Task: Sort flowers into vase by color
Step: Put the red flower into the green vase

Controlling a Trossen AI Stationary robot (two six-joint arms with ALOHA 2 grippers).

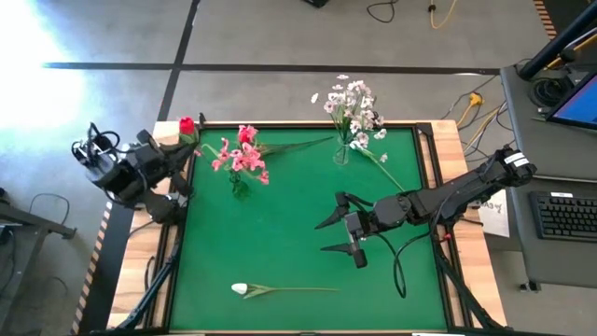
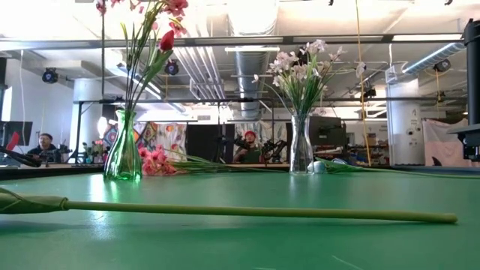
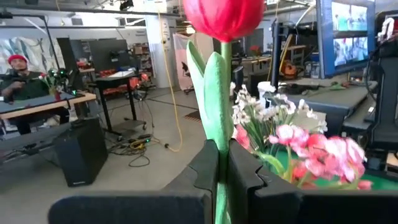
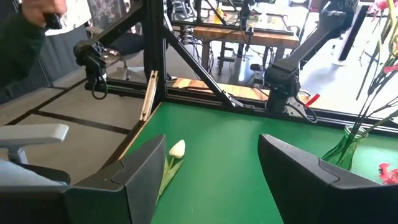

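My left gripper (image 1: 184,145) is at the table's far left corner, shut on a red tulip (image 1: 187,124), whose bud also shows in the left wrist view (image 3: 224,15). Pink blossoms (image 1: 241,157) stand in a green vase (image 2: 122,156). White sprays (image 1: 354,107) stand in a clear vase (image 2: 301,150). A pink flower's long stem (image 1: 298,145) lies on the mat by the green vase. A white-bud flower (image 1: 384,168) lies beside the clear vase. A white tulip (image 1: 241,290) lies near the front edge and shows in the right wrist view (image 4: 177,148). My right gripper (image 1: 321,238) is open and empty mid-table. My left gripper pinches the red tulip's green stem and leaf (image 3: 219,155) between its two fingers, well below the bud. The stem rises straight out past the fingertips (image 3: 245,165), with the bud at its upper end. The tulip is lifted clear of the table.
The green mat (image 1: 280,243) is bare between the vases and the white tulip. A wooden rim (image 1: 452,140) frames the table. A person (image 4: 25,37) shows beyond the table's edge in the right wrist view. A desk with a keyboard (image 1: 569,215) stands at the right.
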